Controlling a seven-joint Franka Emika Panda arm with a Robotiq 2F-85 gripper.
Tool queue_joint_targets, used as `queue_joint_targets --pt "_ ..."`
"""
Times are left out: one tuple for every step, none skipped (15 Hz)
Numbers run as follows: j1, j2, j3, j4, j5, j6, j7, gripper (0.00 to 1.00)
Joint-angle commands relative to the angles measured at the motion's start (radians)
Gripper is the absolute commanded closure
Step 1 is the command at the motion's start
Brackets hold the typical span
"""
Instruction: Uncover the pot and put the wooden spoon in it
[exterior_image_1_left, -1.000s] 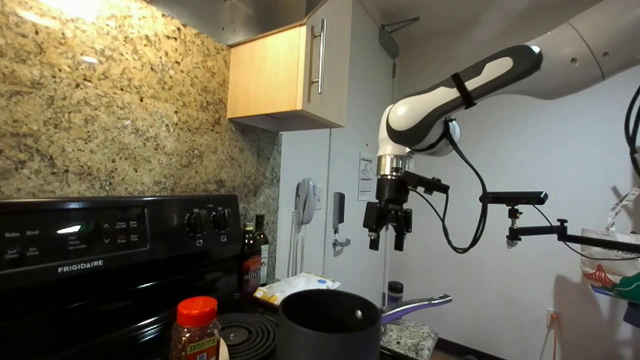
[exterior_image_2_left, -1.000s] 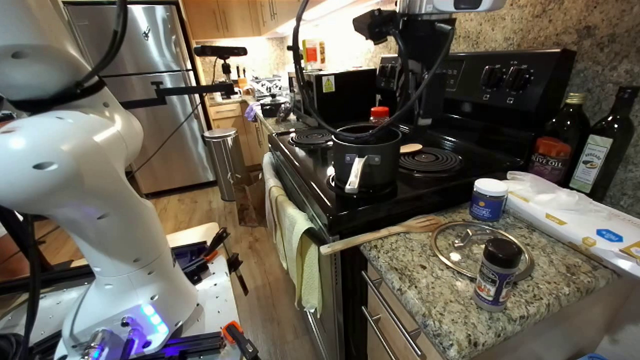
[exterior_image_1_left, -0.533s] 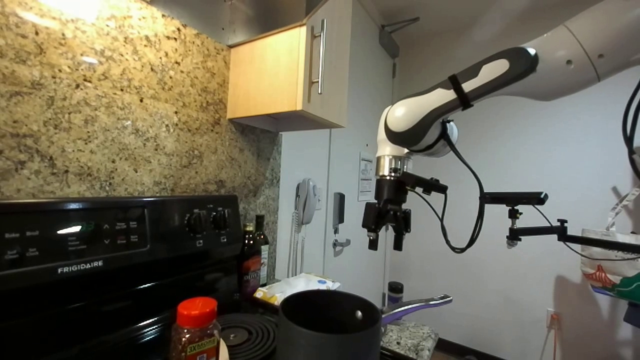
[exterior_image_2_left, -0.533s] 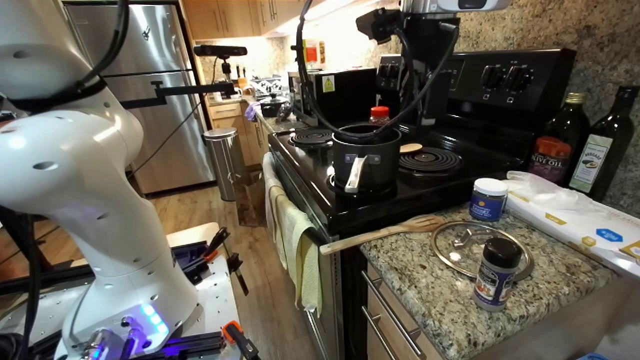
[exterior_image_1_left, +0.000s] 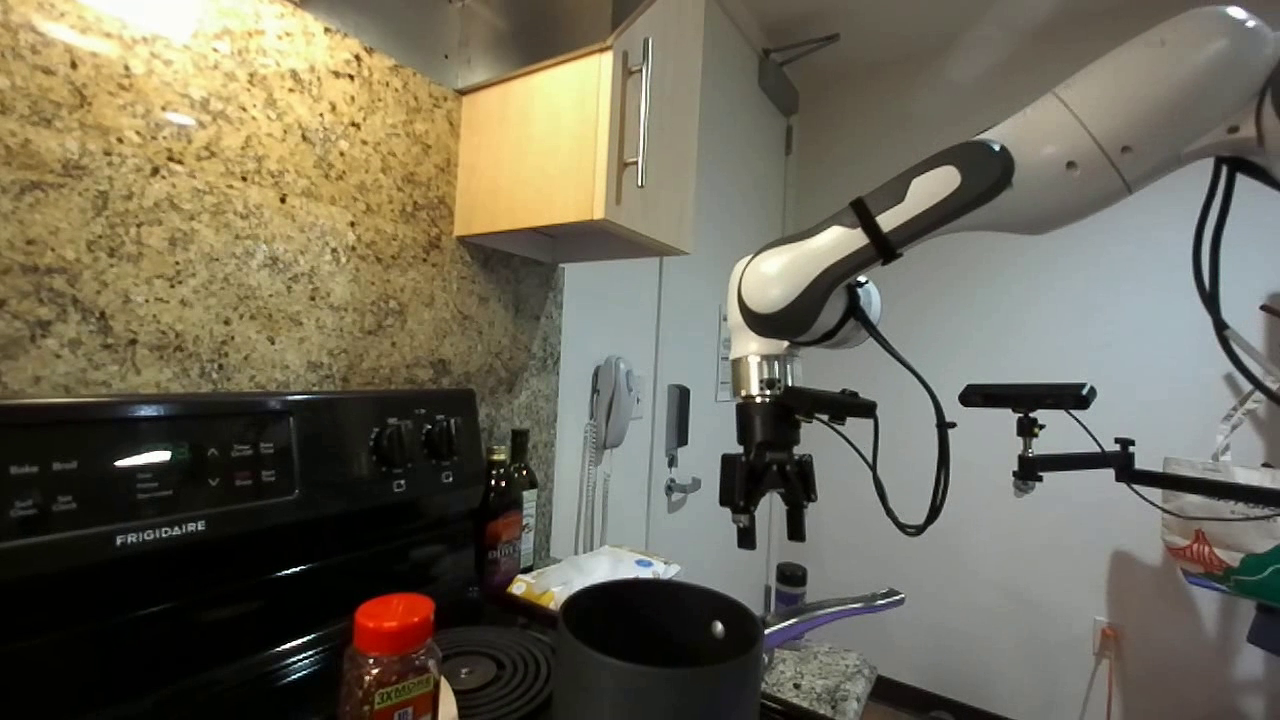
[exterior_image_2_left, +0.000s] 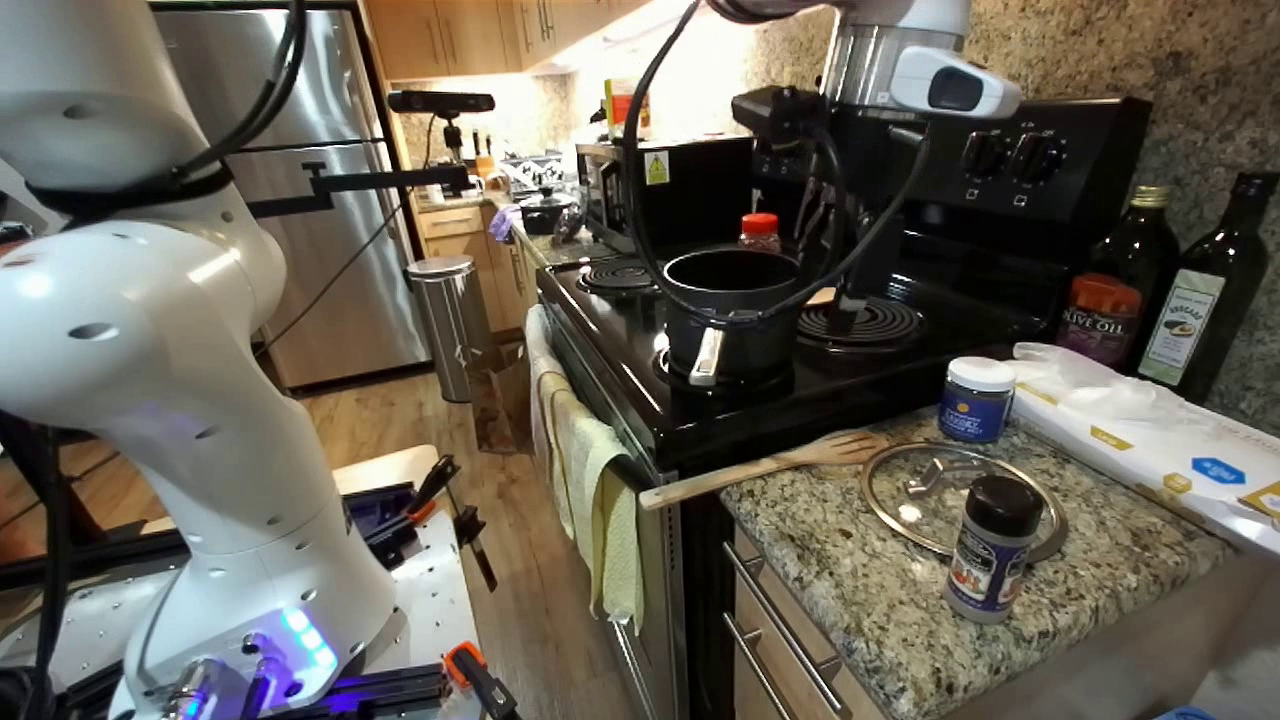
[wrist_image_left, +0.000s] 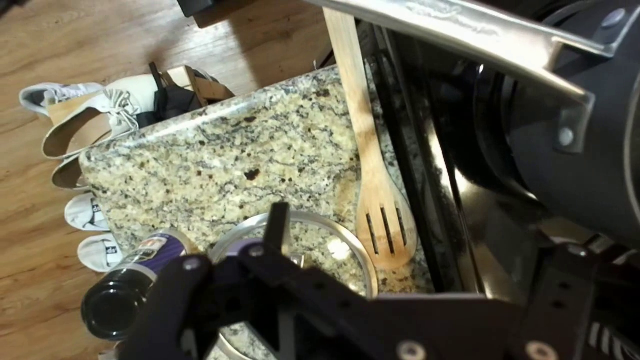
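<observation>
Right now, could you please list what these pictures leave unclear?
Pot floor: behind the near wall in both exterior views.
Tan wooden piece: partly behind the pot in an exterior view.
Slotted wooden spoon: grip end lost behind the pot's handle at the wrist view's top edge.

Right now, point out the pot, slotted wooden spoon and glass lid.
Pot (exterior_image_1_left: 652, 690), in an exterior view: outer wall.
Slotted wooden spoon (wrist_image_left: 371, 151), in the wrist view: neck.
Glass lid (exterior_image_2_left: 932, 478), in an exterior view: handle.

FRIGIDAIRE (exterior_image_1_left: 161, 533) on the stove (exterior_image_1_left: 240, 565)
</observation>
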Motion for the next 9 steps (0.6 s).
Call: queue_joint_targets --pt "0.0 0.053 -0.005 -0.004 0.03 0.002 -0.031 0.0" --pt "-0.001 0.065 -0.003 -0.008 0.05 -0.003 -0.04 0.0" --pt "-0.002 0.074 -0.001 -0.02 0.08 0.009 -0.052 0.0" --pt "-0.002 0.082 0.0 -0.033 0.099 0.021 -0.046 0.0" --pt "-0.003 0.09 0.001 -0.044 0.123 0.032 -0.058 0.0" --pt "-0.004 0.094 0.001 -0.057 0.144 0.049 -0.065 0.0" --pt "-0.005 0.097 0.001 -0.074 0.156 0.072 -0.071 0.0" --pt "-0.007 0.102 0.001 -0.083 0.173 0.082 -0.082 0.0" --pt "-0.008 0.106 0.0 -0.093 0.183 0.091 -0.082 0.0"
